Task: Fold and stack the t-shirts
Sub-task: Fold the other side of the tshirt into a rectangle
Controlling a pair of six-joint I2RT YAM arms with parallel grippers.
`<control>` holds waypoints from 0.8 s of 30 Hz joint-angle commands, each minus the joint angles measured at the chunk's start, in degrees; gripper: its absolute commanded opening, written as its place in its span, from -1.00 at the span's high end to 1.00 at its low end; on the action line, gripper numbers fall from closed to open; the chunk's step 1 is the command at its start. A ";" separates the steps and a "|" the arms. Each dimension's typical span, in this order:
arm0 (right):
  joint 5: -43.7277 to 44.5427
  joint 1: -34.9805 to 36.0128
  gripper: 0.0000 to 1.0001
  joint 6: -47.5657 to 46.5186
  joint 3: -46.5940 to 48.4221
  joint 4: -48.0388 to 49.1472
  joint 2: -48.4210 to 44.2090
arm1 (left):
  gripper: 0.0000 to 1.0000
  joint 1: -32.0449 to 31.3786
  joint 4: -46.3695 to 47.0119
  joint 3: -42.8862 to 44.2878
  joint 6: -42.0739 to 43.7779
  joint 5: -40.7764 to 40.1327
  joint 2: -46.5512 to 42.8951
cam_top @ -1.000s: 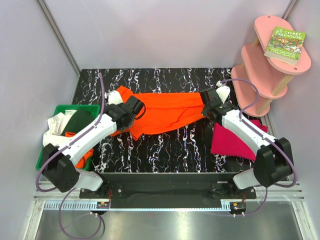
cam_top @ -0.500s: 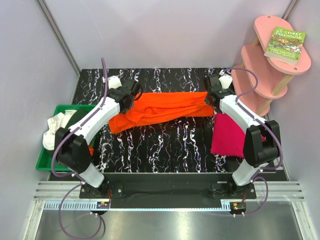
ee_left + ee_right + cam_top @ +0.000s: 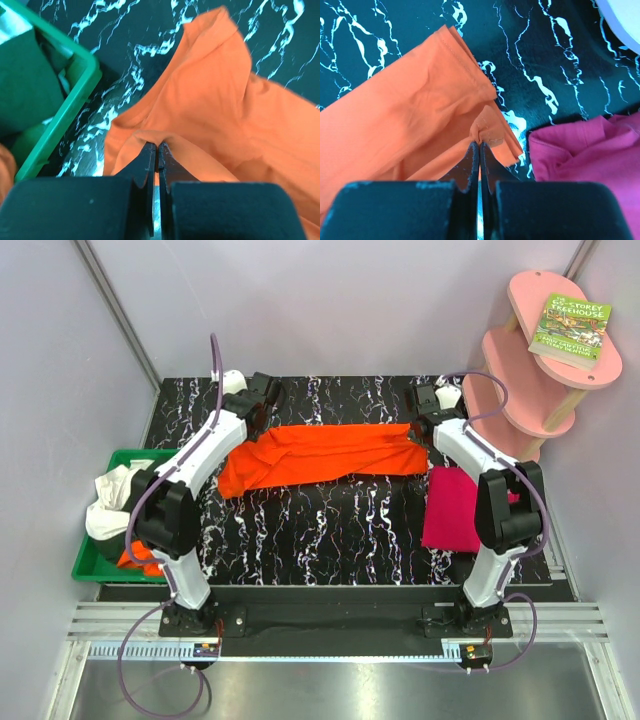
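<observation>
Item 1. left gripper (image 3: 266, 412): jaws are standing closed to a narrow slit and are pinching a small raised fold of the orange t-shirt (image 3: 320, 453) at their tips. In the left wrist view the cloth is spreading ahead of this gripper (image 3: 156, 148) and off to its right.

Item 2. right gripper (image 3: 421, 426): jaws are likewise pressing together, nipping a puckered corner of the same shirt's other end. In the right wrist view the orange cloth (image 3: 410, 130) is fanning out ahead of this gripper (image 3: 479, 145) and to its left.

Item 3. orange t-shirt: it is lying as a long band on the table (image 3: 330, 530), stretching between the two grippers, with one end in each.

Item 4. magenta t-shirt (image 3: 452, 508): it is lying flat on the table just to the right of the right gripper's tips (image 3: 590, 145). Whether its edge is touching the orange corner cannot be told.

Item 5. green bin (image 3: 84, 562): it is sitting to the left of the left gripper, apart from the orange cloth, with its rim (image 3: 75, 105) showing beside the jaws. It is holding a white shirt (image 3: 108, 502), a dark green shirt (image 3: 25, 85) and a second orange shirt (image 3: 135, 558), all loosely bunched.

Item 6. pink shelf (image 3: 530, 370): it is standing beyond and to the right of the right gripper, carrying a book (image 3: 572, 330) on its top tier.
</observation>
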 commanded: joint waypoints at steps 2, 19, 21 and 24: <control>-0.49 -1.07 1.00 -0.68 4.37 1.90 3.15 | 1.00 1.80 1.56 7.78 3.26 -0.54 4.56; -1.29 -1.60 1.00 -1.30 12.54 2.25 13.96 | 1.00 6.46 1.92 22.29 6.17 1.48 20.48; -1.11 -1.77 1.00 -1.39 13.51 2.16 15.02 | 1.00 6.72 1.91 23.87 6.43 1.66 21.88; -1.46 -2.47 1.00 -1.21 14.48 2.34 16.33 | 1.00 7.16 1.91 25.80 6.69 2.27 23.64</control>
